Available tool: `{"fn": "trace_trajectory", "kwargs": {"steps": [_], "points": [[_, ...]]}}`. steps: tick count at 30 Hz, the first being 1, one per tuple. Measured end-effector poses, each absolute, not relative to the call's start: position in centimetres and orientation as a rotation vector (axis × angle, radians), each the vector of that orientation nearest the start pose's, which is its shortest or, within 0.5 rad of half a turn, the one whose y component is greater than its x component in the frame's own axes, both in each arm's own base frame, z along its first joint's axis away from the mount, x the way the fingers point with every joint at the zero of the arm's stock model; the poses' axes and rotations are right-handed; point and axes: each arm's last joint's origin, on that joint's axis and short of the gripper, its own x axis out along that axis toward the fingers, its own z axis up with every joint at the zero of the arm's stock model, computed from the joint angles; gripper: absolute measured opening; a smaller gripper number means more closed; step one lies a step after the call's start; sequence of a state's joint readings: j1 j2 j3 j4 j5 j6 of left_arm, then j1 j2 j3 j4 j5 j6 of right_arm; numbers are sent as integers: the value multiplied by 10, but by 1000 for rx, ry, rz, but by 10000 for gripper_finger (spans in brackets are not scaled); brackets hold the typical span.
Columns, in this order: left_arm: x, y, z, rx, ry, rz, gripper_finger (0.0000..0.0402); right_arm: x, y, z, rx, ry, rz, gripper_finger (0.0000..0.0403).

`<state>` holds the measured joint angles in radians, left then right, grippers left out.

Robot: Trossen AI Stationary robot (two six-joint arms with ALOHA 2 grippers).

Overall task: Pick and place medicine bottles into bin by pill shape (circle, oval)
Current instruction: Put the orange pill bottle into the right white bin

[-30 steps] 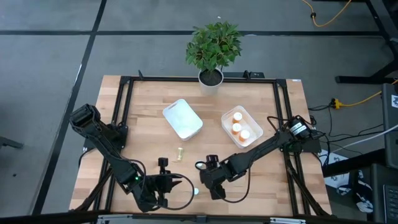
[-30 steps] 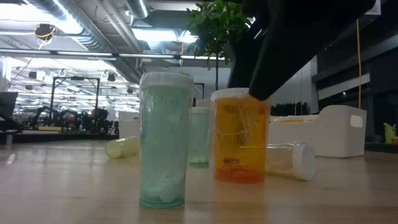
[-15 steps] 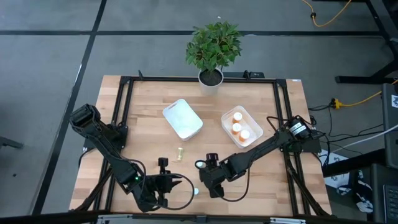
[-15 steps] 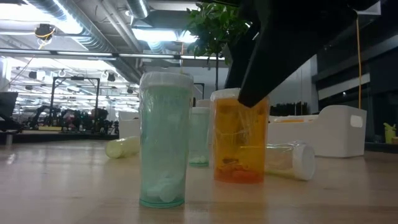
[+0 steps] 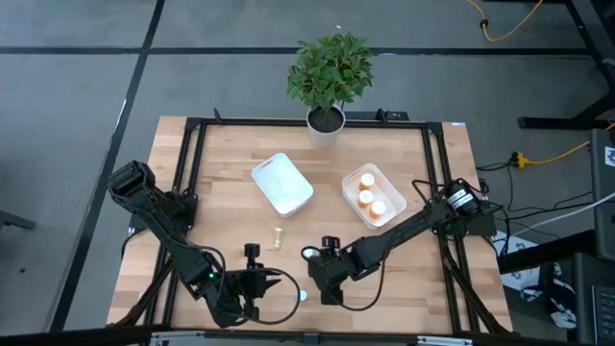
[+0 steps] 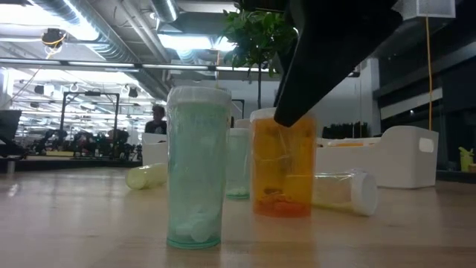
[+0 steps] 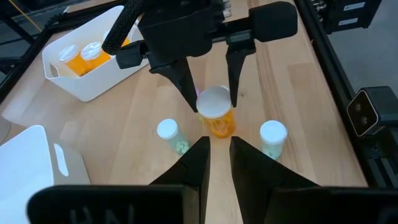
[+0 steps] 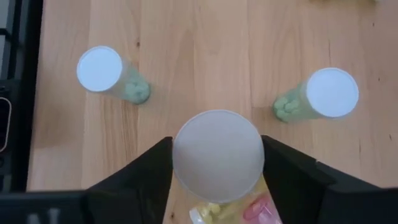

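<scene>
Orange bottle near the table's front edge is being pinched at its cap by the right gripper, risking toppling if grip is off-centre.

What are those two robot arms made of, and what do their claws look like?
Both arms are dark, nearly black, built from jointed segments. The right arm has a silver fitting and black cables at its base. The right gripper ends in two slim, pointed black fingers on a crossbar. The left gripper has matching tapered fingers.
</scene>
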<state>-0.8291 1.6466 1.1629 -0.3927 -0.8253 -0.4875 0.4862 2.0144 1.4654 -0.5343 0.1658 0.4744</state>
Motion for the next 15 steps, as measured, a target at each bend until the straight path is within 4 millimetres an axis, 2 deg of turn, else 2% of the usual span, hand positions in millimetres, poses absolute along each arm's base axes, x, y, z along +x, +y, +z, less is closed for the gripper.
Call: {"fn": "trace_trajectory", "kwargs": {"steps": [5,10,15], "points": [[246,-237,239,171,567,138,55,371,190,196,51,1121,-15,208],[246,-237,239,172,567,138,55,361,186,235,-127,1181,-220,208],[246,-237,239,172,567,138,55,343,174,274,-212,1225,-458,208]]}}
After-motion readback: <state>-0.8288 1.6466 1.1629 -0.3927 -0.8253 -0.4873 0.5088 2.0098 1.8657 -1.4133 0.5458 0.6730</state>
